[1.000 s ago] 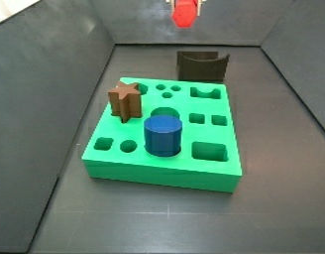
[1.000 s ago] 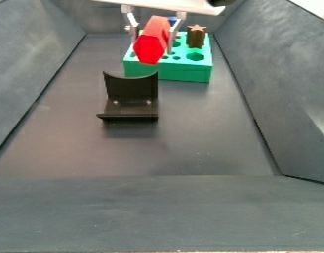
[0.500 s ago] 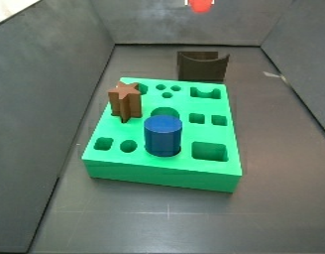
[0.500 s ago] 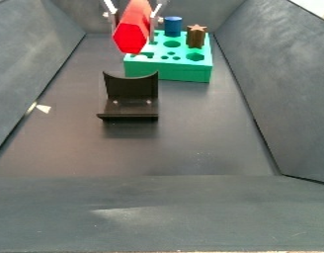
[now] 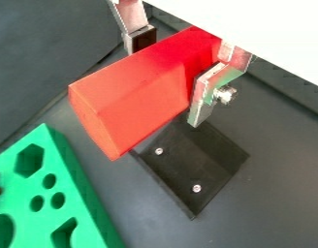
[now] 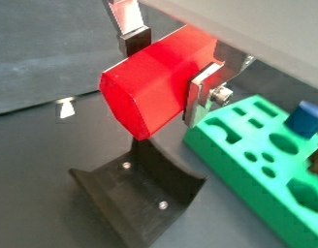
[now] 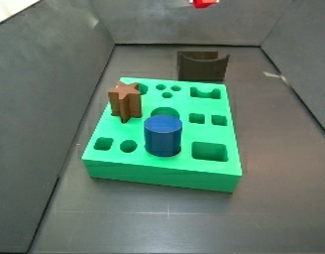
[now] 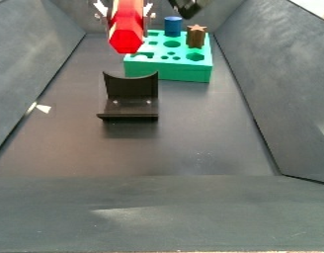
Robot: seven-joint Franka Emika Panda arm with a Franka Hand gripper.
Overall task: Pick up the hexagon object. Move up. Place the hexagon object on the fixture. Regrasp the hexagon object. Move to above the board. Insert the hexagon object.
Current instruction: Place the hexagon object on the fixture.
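My gripper is shut on the red hexagon object, with a silver finger on each of two opposite sides; it shows the same way in a wrist view. In a side view the hexagon object hangs high above the dark fixture, which stands on the floor in front of the green board. In a side view only the hexagon's lower tip shows at the upper edge, above the fixture behind the board. The fixture lies below the gripper in both wrist views.
A brown star block and a blue cylinder stand in holes of the board. Several other holes are open. Grey sloped walls close in the floor on both sides.
My gripper has risen with the hexagon object, which now sits almost out of the upper edge in a side view. The board and fixture have not moved.
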